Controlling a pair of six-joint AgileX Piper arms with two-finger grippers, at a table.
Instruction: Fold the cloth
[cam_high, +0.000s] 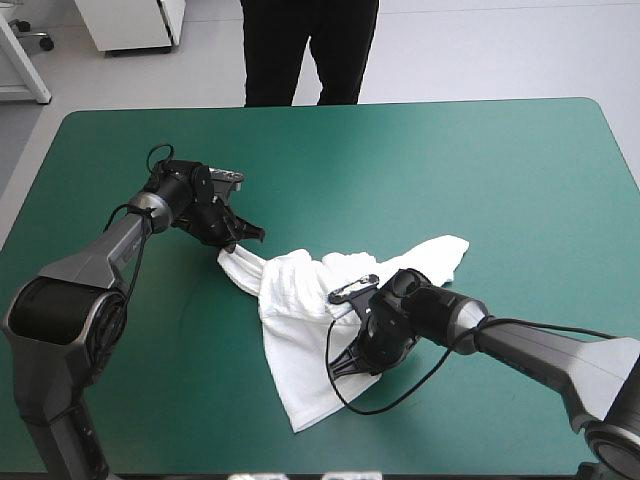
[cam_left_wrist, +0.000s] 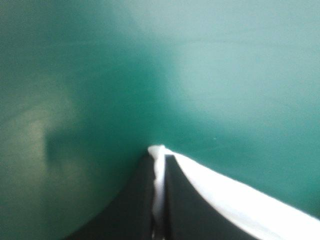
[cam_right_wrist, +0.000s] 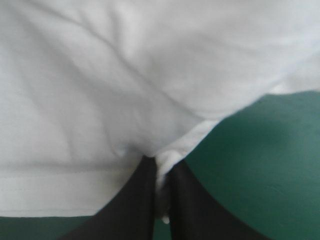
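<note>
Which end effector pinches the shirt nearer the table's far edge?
The left end effector, gripping the T-shirt's stretched tip; the right end effector clamps an edge nearer the robot.

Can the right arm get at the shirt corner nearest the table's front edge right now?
Probably not yet: the right gripper is close to that corner, but its fingers are shut on the T-shirt.

Reaches forward from the left side with the left arm (cam_high: 100, 255), wrist angled inward and down, left gripper (cam_high: 243, 237) pinched nearly closed, black fingers (cam_left_wrist: 135, 200) clamping a thin edge of the T-shirt (cam_high: 290, 300). Comes in low from the right side with the right arm (cam_high: 540, 345), wrist turned back toward the near side, right gripper (cam_high: 338, 366) likewise pressed almost together on the T-shirt.
</note>
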